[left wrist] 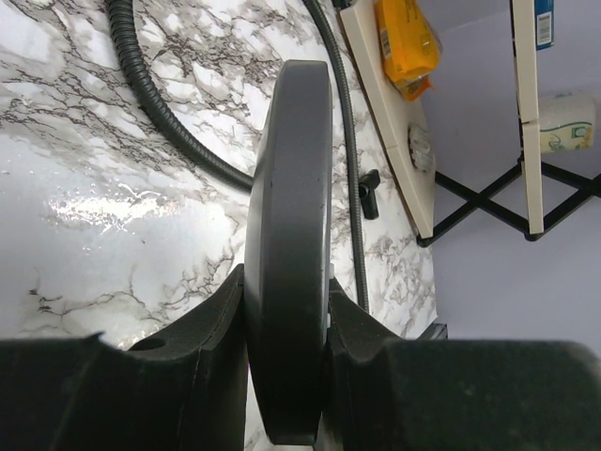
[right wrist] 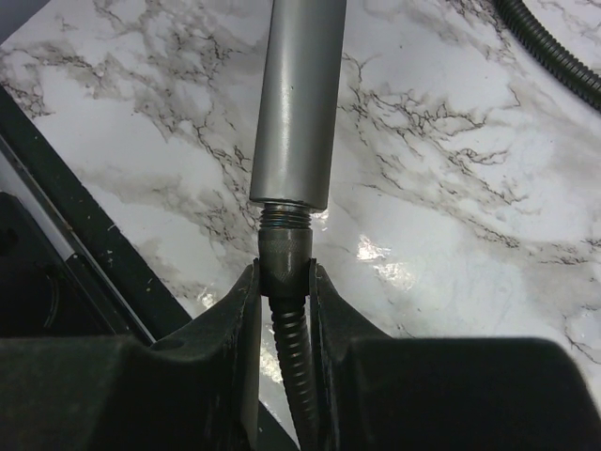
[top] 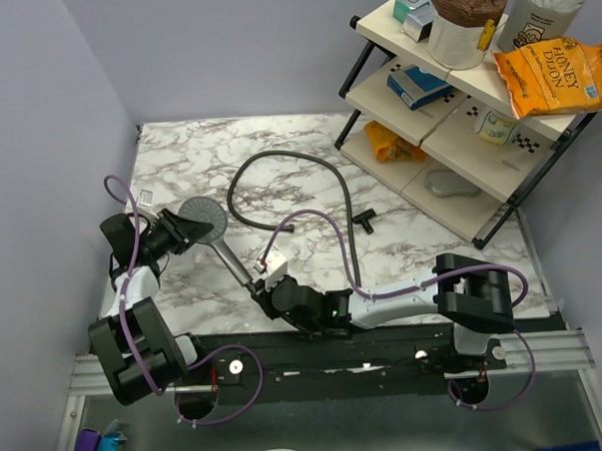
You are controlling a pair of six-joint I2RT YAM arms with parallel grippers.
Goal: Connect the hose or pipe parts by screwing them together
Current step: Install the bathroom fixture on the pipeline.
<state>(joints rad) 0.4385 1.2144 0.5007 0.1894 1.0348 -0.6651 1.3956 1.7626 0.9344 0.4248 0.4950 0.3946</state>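
The dark grey shower head (top: 203, 221) hangs above the marble table, its handle (top: 235, 264) slanting toward the near right. My left gripper (top: 186, 231) is shut on the round head, which the left wrist view shows edge-on (left wrist: 286, 188) between both pads of that gripper (left wrist: 286, 301). My right gripper (top: 263, 285) is shut on the hose's dark knurled end nut (right wrist: 285, 263). The nut sits in line with the handle's (right wrist: 299, 103) end, with a short band of thread (right wrist: 285, 218) showing between them. The black ribbed hose (right wrist: 293, 348) runs back between the jaws of my right gripper (right wrist: 285, 282) and loops across the table (top: 278, 159).
A black-framed shelf rack (top: 486, 227) stands at the back right, holding snack bags, cups and boxes. A small black T-shaped piece (top: 365, 219) lies on the table (top: 178, 151) beside the hose. Purple cables (top: 316, 217) arch over both arms. A wall closes the left side.
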